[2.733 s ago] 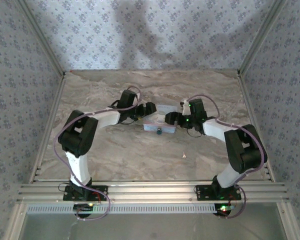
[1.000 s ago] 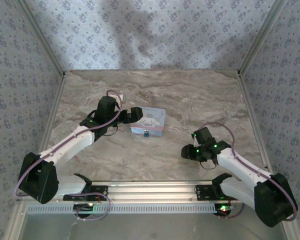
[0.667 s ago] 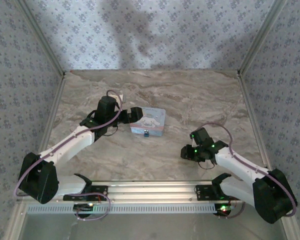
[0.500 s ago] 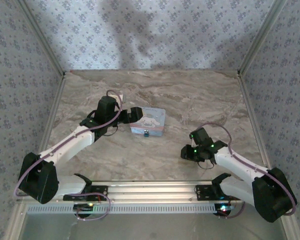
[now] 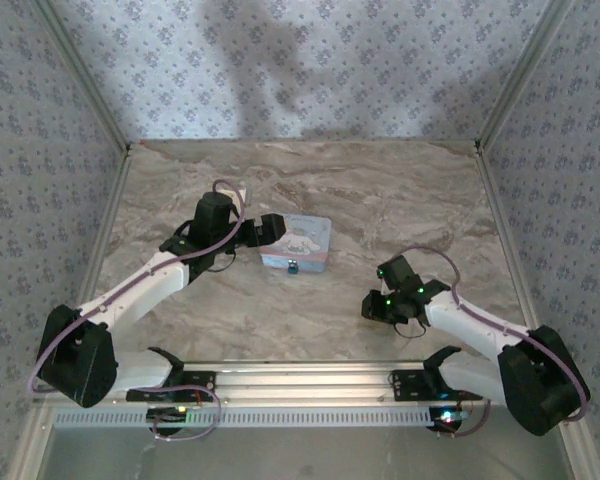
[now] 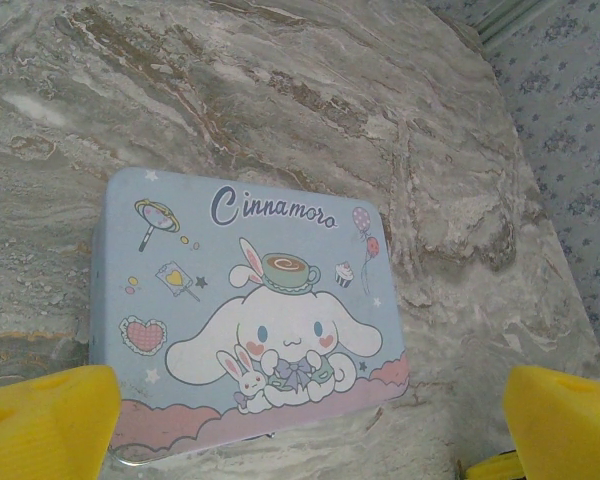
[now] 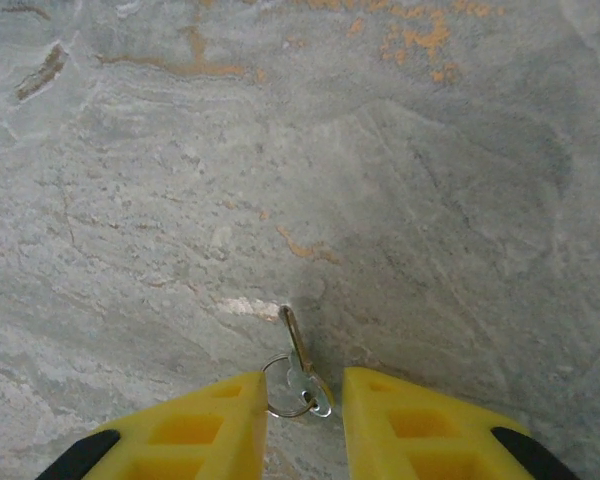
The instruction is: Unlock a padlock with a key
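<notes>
**Right wrist: key in the gap, clamp not made**

Shows key flat on marble table, right under R gripper: ring + bow lying btwn the yellow pads, blade pointing ahead, away from wrist, tilted a touch left. Puts long axis approx parallel to pad faces, so a squeeze should catch bow from both sides. Has jaws part-open w/ narrow gap; seems to brush ring on one side, w/ bare table on the other. Clamps nothing yet, as far as can be told. Calls next for a pinch on bow, then a lift.

Top external: finds padlock at near edge of Cinnamoroll tin, well apart from key, off left + farther out. Makes R arm nearer for key, L arm nearer for padlock. Has L gripper spread wide + empty just beside tin's left end; contact w/ tin unclear.
</notes>
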Tool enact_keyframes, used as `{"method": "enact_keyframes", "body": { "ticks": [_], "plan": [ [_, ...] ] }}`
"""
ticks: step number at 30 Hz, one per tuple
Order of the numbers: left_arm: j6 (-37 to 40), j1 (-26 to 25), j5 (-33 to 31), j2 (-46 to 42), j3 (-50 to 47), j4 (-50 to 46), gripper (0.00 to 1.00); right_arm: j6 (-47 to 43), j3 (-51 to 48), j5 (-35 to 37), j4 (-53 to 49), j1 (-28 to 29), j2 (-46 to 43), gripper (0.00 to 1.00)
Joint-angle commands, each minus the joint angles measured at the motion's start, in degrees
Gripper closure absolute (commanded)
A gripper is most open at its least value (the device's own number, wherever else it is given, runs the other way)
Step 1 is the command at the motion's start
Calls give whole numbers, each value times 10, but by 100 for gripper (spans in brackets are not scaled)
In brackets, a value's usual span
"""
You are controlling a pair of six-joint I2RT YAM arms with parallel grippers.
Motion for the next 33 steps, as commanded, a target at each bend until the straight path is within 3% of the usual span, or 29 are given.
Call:
{"method": "enact_keyframes", "body": {
  "ticks": [1, 18, 22, 28, 33],
  "plan": [
    [1, -2, -7, 3, -7, 3, 2, 10, -7, 13, 3, 5, 7, 73],
    [5, -3, -11, -12, -11, -5, 2, -1, 0, 21, 10, 17, -2, 96],
    [12, -3, 4, -29, -9, -5, 2, -47, 9, 17, 19, 17, -33, 99],
    [27, -3, 102, -57, -14, 40, 5, -160, 54, -14, 52, 18, -84, 100],
    [32, -11, 204, -67, -18, 102, 16, -266, 101, -58, 86, 19, -125, 100]
  ]
}}
